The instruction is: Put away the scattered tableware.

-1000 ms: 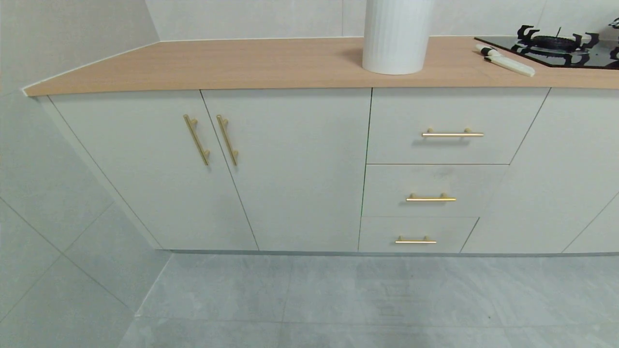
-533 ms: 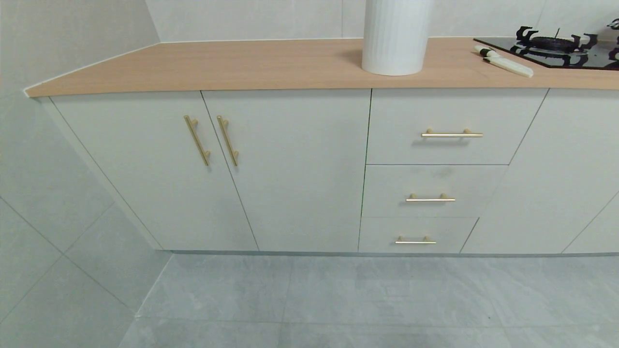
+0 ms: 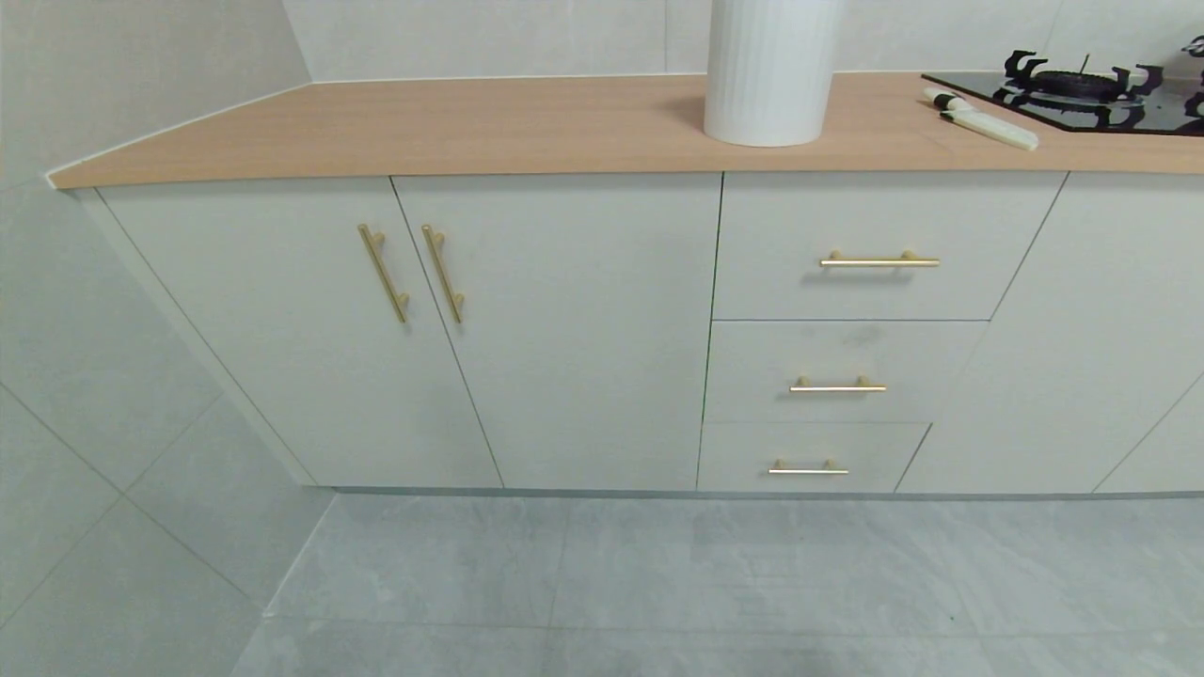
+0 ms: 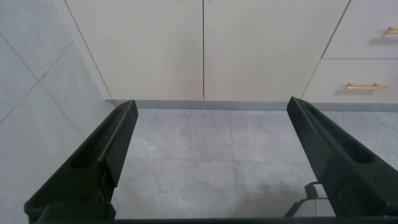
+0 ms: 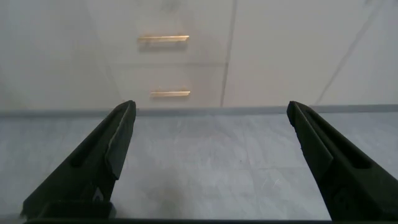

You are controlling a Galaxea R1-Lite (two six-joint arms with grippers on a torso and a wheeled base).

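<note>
Here, cabinet (image 3: 564, 329) with shut doors and drawers carries wooden worktop (image 3: 470, 122). White ribbed canister (image 3: 771, 85) stands on it. Over floor (image 4: 199, 162), left gripper (image 4: 211, 106) and right gripper (image 5: 211, 106) hang low, jaws spread wide, both empty. Pale utensil (image 3: 983, 122) lies on worktop beside hob (image 3: 1082, 94).

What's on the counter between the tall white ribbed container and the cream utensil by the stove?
Nothing; the head view shows bare wooden countertop between the white ribbed container and the cream utensil.
</note>
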